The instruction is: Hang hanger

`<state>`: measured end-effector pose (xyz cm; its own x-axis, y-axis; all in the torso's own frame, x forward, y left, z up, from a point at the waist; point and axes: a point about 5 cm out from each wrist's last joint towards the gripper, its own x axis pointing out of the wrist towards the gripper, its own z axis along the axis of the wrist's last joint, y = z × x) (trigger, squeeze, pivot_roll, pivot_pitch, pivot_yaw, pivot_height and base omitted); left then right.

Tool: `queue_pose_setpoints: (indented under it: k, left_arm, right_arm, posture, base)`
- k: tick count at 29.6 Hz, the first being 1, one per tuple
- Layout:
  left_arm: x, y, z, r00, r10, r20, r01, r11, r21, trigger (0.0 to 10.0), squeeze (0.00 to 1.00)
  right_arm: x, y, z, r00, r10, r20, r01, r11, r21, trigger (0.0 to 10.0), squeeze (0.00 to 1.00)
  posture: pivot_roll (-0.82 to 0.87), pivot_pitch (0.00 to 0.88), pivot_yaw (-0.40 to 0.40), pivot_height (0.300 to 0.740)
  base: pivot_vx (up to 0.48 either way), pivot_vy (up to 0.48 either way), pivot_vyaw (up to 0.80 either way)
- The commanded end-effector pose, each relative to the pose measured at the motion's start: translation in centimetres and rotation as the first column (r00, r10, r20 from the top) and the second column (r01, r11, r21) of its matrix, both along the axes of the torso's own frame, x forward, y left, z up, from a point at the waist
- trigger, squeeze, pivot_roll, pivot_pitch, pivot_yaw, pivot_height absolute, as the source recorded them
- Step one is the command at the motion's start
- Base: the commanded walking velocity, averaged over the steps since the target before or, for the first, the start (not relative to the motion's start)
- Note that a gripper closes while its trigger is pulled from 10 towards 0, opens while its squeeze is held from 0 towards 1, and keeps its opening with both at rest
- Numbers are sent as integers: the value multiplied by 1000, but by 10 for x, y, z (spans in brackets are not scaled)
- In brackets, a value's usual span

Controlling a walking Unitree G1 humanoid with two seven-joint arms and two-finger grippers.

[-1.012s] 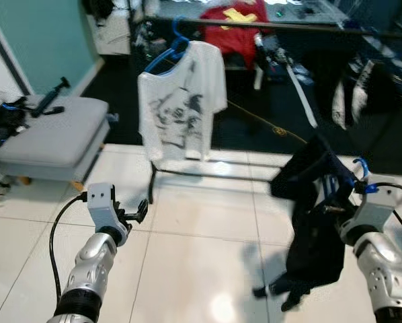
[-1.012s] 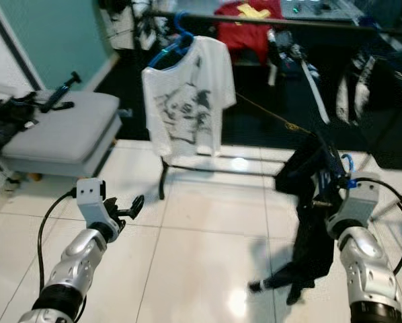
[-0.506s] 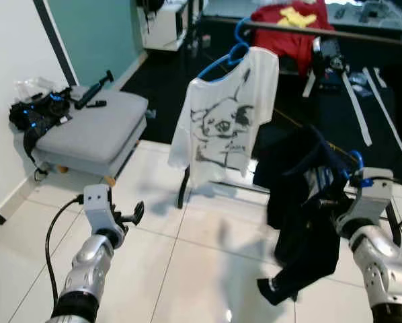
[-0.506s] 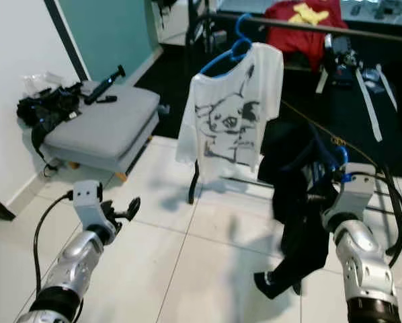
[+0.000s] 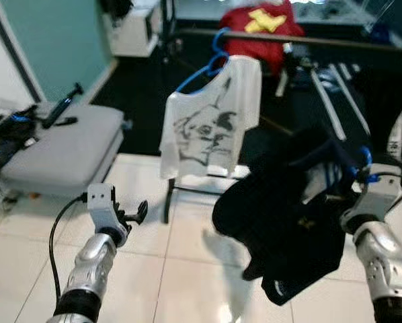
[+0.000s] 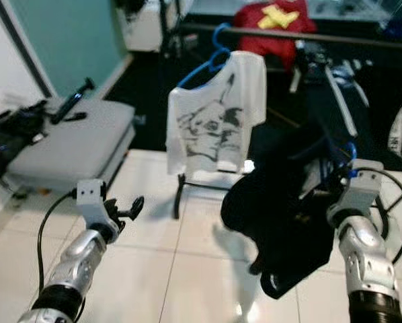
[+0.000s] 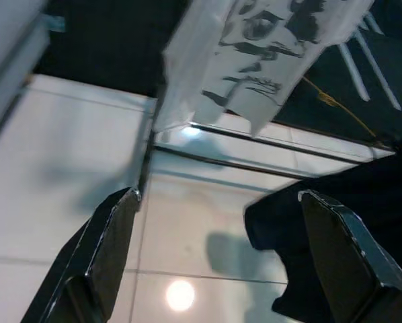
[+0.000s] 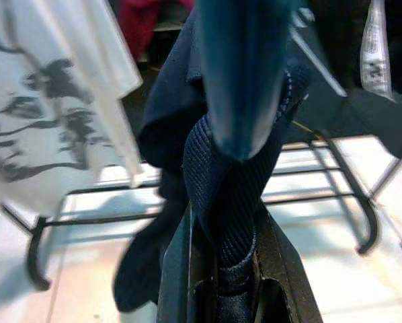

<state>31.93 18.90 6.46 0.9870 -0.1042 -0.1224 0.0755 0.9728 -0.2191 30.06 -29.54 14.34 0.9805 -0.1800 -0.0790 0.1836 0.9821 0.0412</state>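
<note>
The right pincer (image 6: 335,195) grips, it seems, the blue hanger (image 6: 347,156) with dark clothes (image 5: 288,222), carrying it toward the rail (image 5: 335,42), needing lifting; the left pincer (image 5: 135,214) stays wide apart.

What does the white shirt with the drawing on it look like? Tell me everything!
The white T-shirt has short sleeves and a black, sketchy cartoon face printed on its front. It looks like thin, soft cloth. It hangs on a blue hanger whose hook goes over a dark rail of the clothes rack, and it sits tilted, one shoulder higher than the other. A dark garment held up by the right gripper is nearby.
</note>
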Motion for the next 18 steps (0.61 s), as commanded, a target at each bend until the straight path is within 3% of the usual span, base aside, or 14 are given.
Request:
queue_pose_setpoints:
  k: [1, 6, 18]
  left_arm:
    - [-3, 2, -5, 1000, 7, -19, -7, 1000, 4, 10000, 0]
    - [-3, 2, -5, 1000, 7, -20, -7, 1000, 4, 10000, 0]
    - [-2, 3, -6, 1000, 14, -22, -13, 1000, 9, 10000, 0]
  right_arm:
    - [0, -1, 5, 1000, -5, 22, 5, 1000, -5, 10000, 0]
    - [1, -1, 7, 999, 1, 32, -1, 1000, -5, 10000, 0]
    - [4, 3, 18, 996, 47, 81, -44, 999, -31, 10000, 0]
  posture:
    - [-34, 129, -1, 740]
    - [-35, 128, 0, 740]
    - [-36, 123, -3, 740]
  base:
    - [345, 0, -800]
    - [346, 0, -800]
    - [346, 0, 0]
